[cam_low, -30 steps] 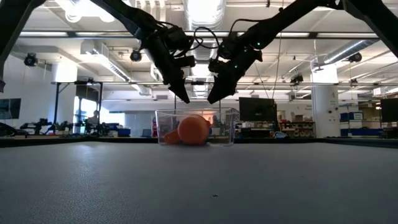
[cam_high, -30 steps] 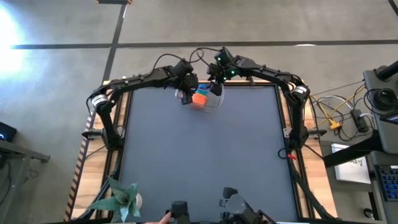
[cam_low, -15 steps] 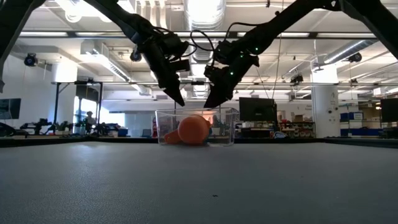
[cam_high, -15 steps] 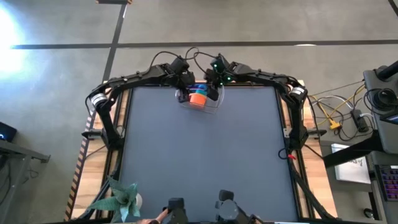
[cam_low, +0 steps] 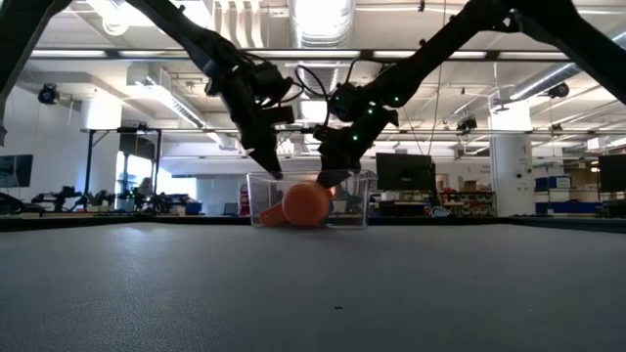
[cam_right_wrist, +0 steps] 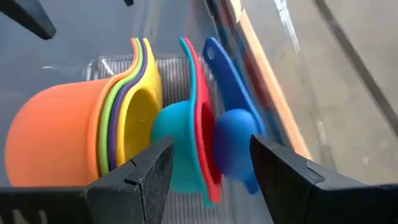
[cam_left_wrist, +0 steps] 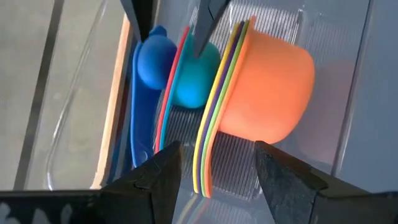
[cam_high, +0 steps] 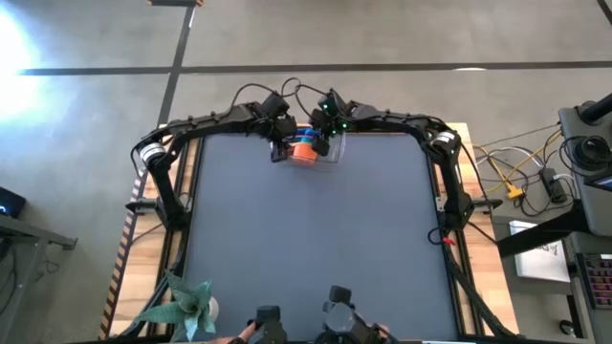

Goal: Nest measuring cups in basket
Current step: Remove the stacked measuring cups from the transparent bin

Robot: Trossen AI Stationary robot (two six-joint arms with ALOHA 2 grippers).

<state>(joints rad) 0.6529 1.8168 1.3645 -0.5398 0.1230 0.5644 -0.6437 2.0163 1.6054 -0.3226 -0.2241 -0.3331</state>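
I am watching both arms reach into the basket [cam_high: 330, 158] at the far edge of the table [cam_high: 306, 248]. The left gripper [cam_low: 271, 170] is hanging just over the basket's left end, fingers parted a little, gripping nothing I can make out. Just ahead of its fingers [cam_left_wrist: 155, 180] the cups are lying on their sides: an orange cup [cam_left_wrist: 267, 93] with green, purple and yellow rims tucked inside it, and close beside that a second group, the red cup in the light blue one with the blue cup [cam_left_wrist: 146, 59] against them. The right gripper [cam_low: 328, 178] is dipping in from the other side, fingers also apart and empty. I am judging the work nearly done: every cup is in the basket, but two stacks are waiting to be merged.
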